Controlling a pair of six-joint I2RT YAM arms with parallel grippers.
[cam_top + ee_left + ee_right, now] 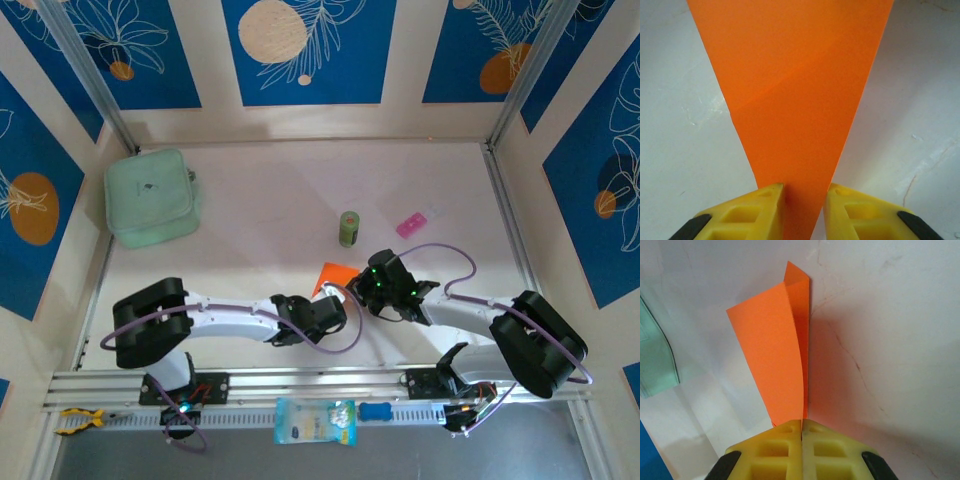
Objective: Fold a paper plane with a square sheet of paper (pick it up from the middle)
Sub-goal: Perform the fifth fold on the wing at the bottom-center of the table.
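Note:
The square sheet of paper (335,275) is bright orange and folded along a crease, lifted just above the white table between the two arms. My right gripper (366,290) is shut on its lower end; in the right wrist view the folded sheet (775,350) rises from the closed yellow jaws of that gripper (801,424). My left gripper (338,303) meets the sheet from the left. In the left wrist view the tapering end of the paper (795,90) runs down between the fingers of the left gripper (805,200), whose jaws stand a little apart beside its edges.
A mint-green pouch (152,197) lies at the back left, its edge (655,360) also in the right wrist view. A small green can (348,229) and a pink packet (412,224) stand just behind the paper. A clear packet (315,420) lies on the front rail.

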